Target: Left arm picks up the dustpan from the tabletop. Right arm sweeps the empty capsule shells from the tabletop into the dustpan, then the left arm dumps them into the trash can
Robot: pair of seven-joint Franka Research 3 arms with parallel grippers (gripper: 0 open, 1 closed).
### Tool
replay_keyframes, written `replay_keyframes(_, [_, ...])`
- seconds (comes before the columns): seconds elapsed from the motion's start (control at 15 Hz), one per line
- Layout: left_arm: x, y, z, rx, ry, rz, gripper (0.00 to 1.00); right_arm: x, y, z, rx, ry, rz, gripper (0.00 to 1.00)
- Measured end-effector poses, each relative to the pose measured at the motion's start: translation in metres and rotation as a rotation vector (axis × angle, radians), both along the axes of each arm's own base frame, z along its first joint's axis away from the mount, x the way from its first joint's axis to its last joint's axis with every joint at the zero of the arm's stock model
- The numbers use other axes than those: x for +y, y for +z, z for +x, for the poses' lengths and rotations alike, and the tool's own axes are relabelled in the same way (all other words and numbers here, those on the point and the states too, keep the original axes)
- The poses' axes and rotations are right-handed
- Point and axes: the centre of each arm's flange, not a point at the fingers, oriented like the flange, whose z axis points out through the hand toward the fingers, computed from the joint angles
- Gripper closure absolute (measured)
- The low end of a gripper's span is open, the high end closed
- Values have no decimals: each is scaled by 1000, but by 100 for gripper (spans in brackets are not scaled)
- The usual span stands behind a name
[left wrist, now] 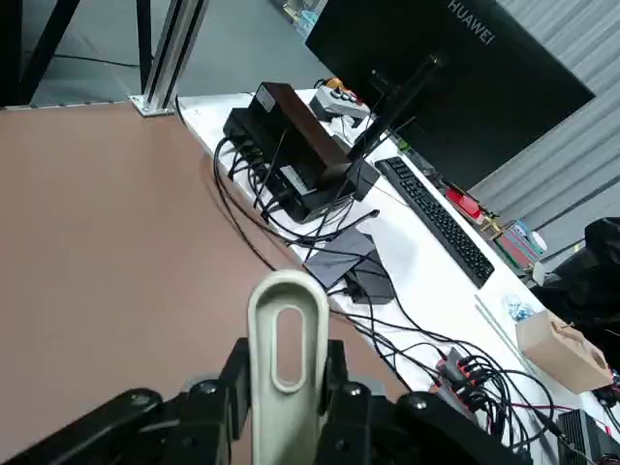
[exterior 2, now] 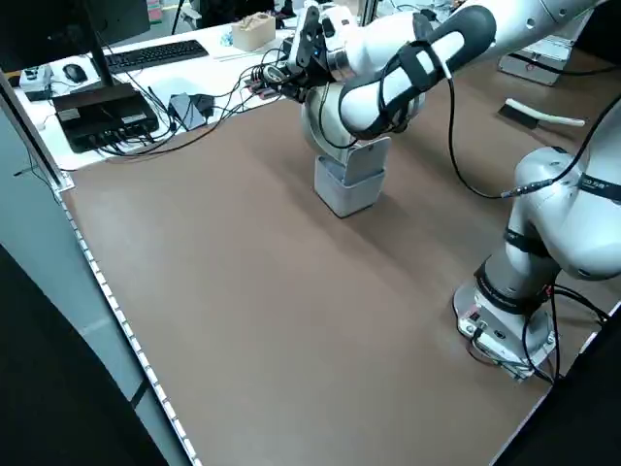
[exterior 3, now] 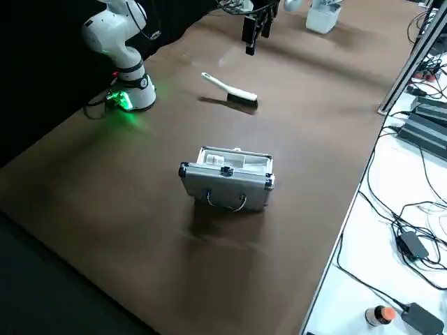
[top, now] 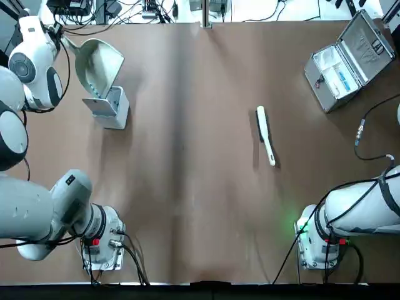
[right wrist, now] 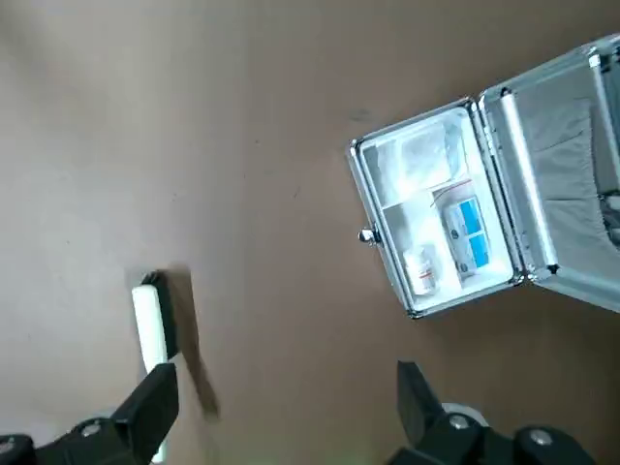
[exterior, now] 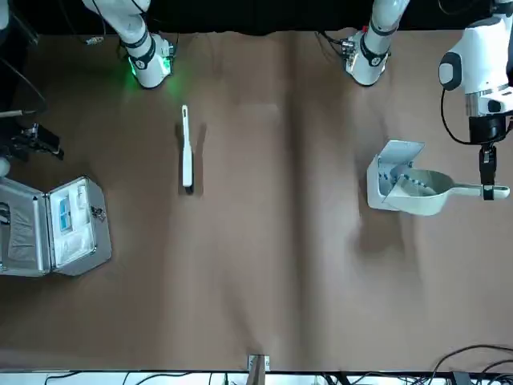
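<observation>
The cream dustpan [top: 97,62] is held up at the table's far left and tilted with its mouth over the open trash can [top: 111,107]. My left gripper [exterior: 486,178] is shut on its thin handle [left wrist: 286,339]. A few small blue and pale bits [exterior: 398,180], perhaps the capsule shells, show where the dustpan [exterior: 425,195] meets the trash can [exterior: 385,178]. None show on the tabletop [top: 187,175]. My right gripper [right wrist: 281,412] hangs open and empty above the table's right side, between the brush and the case.
The slim white brush [top: 265,134] lies flat right of the table's middle. An open silver case [top: 350,59] stands at the far right corner. Cables, a keyboard and boxes lie on the desk [left wrist: 426,262] beyond the table's far edge.
</observation>
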Motion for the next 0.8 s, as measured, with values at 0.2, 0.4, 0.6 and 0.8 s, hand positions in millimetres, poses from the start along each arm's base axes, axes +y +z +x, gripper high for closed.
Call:
replay_keyframes(0.2, [1, -5, -4, 9, 4, -3, 67, -6, 11, -2, -21, -10, -2, 0])
replay_keyframes(0.4, [1, -5, -4, 7, 5, -3, 67, -18, 14, -2, -28, -44, -3, 0])
replay_keyframes(0.6, [1, -3, -5, -3, 3, 3, 67, -45, 17, -5, -36, -97, -4, 0])
replay_keyframes(0.8, [2, 6, -6, -17, 6, 25, 67, -71, 18, -9, -34, -192, -6, 0])
